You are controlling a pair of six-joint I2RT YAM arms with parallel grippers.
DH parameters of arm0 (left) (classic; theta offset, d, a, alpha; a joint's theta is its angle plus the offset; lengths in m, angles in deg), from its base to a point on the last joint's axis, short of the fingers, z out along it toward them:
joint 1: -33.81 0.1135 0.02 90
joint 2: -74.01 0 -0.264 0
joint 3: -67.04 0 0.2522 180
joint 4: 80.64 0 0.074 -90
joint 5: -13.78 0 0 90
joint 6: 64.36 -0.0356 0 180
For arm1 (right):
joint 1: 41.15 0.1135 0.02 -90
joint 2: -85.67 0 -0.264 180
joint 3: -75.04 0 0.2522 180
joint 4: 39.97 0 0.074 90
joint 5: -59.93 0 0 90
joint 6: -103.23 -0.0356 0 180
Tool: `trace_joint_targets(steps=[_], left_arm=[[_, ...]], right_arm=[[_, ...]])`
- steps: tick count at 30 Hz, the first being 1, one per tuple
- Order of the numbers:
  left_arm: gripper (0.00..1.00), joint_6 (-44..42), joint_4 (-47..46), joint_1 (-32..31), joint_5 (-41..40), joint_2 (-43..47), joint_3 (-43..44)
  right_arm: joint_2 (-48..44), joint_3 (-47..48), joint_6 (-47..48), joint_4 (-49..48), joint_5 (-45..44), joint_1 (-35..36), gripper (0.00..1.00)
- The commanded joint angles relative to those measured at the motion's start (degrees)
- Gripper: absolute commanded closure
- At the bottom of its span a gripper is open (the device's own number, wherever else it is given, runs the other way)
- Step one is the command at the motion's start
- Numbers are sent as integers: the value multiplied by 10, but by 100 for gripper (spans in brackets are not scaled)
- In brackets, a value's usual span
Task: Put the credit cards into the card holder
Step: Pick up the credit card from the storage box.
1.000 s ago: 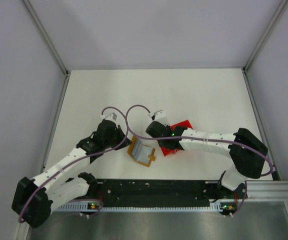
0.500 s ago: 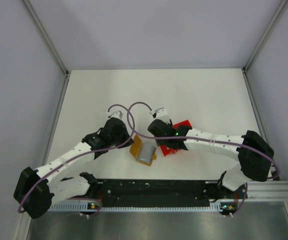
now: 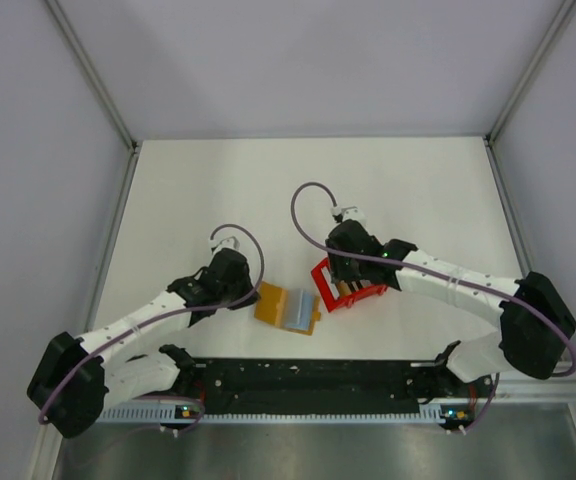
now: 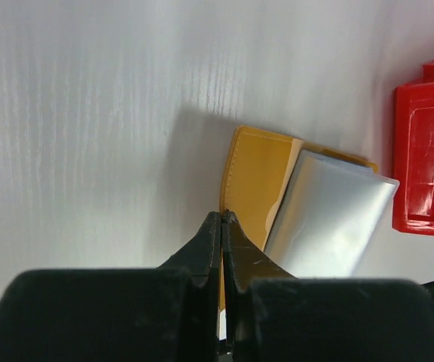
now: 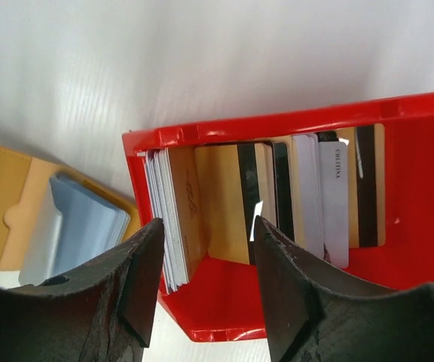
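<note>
The orange card holder (image 3: 271,303) lies between the arms, with clear bluish plastic sleeves inside it. In the left wrist view the sleeves look grey-silver on the holder (image 4: 255,173). My left gripper (image 3: 256,297) is shut, its tips (image 4: 222,216) pinching the holder's left edge, which casts a shadow as if raised. My right gripper (image 3: 340,282) is open and empty (image 5: 206,249) above the red tray. Several credit cards (image 5: 292,196) stand on edge in that tray. The holder (image 5: 2,196) and sleeves lie to its left.
The red raised-rim tray (image 3: 320,273) sits just right of the holder; it also shows in the left wrist view (image 4: 420,173) and the right wrist view (image 5: 277,124). White table (image 3: 368,190) stretches behind. A black rail (image 3: 308,380) runs along the near edge.
My right gripper has shifted slightly right over the red tray. The plastic sleeves stay in the holder, which now lies flatter. My left gripper keeps hold.
</note>
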Motion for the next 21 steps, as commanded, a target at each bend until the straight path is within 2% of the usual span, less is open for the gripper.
trace_joint_targets(steps=[1, 9, 14, 21], left_arm=[[100, 17, -38, -2, 8, 14, -13], [100, 8, -49, -2, 14, 9, -8], [100, 8, -54, -1, 18, 7, -11], [100, 8, -56, -1, 18, 6, -9]], right_arm=[[10, -23, 6, -46, 116, -27, 49], [44, -44, -5, -110, 219, -53, 45], [65, -46, -7, -126, 252, -61, 44], [45, -46, -11, -129, 271, -69, 45]])
